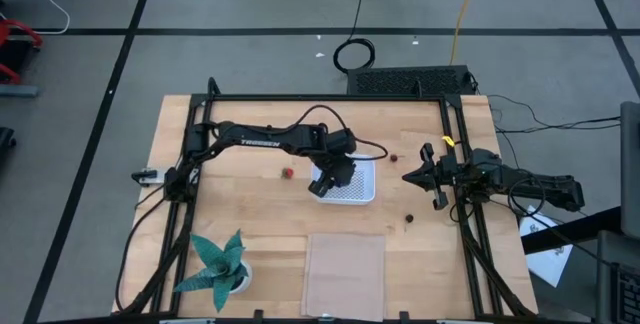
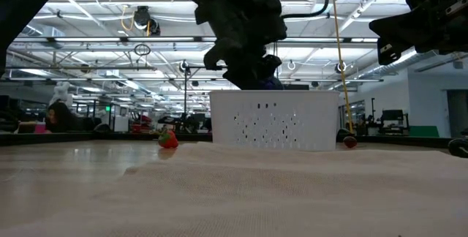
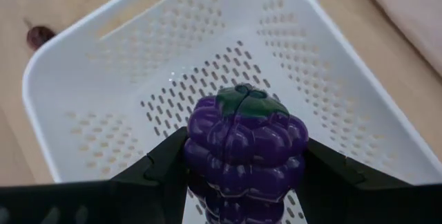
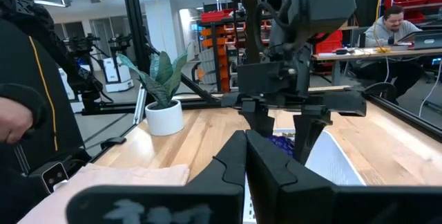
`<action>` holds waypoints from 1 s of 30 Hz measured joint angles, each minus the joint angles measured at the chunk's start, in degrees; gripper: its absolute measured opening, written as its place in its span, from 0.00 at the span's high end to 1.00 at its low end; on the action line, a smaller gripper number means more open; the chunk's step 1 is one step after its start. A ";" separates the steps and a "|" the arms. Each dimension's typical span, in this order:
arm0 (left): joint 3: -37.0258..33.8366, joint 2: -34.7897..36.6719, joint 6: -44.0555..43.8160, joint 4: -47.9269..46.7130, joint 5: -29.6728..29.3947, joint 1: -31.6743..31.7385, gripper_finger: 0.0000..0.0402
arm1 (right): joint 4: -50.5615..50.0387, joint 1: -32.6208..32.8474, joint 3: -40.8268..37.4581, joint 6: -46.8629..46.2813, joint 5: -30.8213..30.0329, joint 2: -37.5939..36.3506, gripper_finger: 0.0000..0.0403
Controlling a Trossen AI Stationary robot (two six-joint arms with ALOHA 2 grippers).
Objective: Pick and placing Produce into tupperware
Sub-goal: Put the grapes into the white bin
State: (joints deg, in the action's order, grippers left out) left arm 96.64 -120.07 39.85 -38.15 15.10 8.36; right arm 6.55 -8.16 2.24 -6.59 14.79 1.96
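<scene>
The purple grape bunch (image 3: 243, 151) is clamped between the left gripper (image 3: 245, 175) fingers, held just above the tupperware (image 1: 358, 192), which appears empty. The right gripper (image 1: 412, 176), at three o'clock, is closed, holding nothing. The red piece (image 1: 287, 173) at nine o'clock and two dark balls (image 1: 411, 219) are left on the table.

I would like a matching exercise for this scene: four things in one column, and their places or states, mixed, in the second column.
Things:
1. purple grapes
2. red piece
3. right gripper
4. potted plant

Places or states:
A. shut, holding nothing, at the table's right side
B. at the table's near left corner
C. held in the left gripper above the white container
D. lying on the wood, left of the container

Pairs: 1-C, 2-D, 3-A, 4-B
</scene>
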 joint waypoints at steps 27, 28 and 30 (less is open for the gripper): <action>0.07 -1.45 -11.05 3.54 -6.24 0.41 0.50 | 0.03 0.00 0.01 0.22 0.00 0.00 1.00; 0.11 -1.51 -11.03 3.61 -6.26 0.35 0.50 | 0.04 0.01 0.01 0.22 0.00 0.00 1.00; 0.07 -1.78 -10.74 2.95 -6.24 0.26 0.50 | 0.04 0.00 0.02 0.22 0.00 0.00 1.00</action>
State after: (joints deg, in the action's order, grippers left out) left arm 96.71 -121.85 29.11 -35.21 8.86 8.62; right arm 6.59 -8.16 2.26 -6.37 14.79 1.96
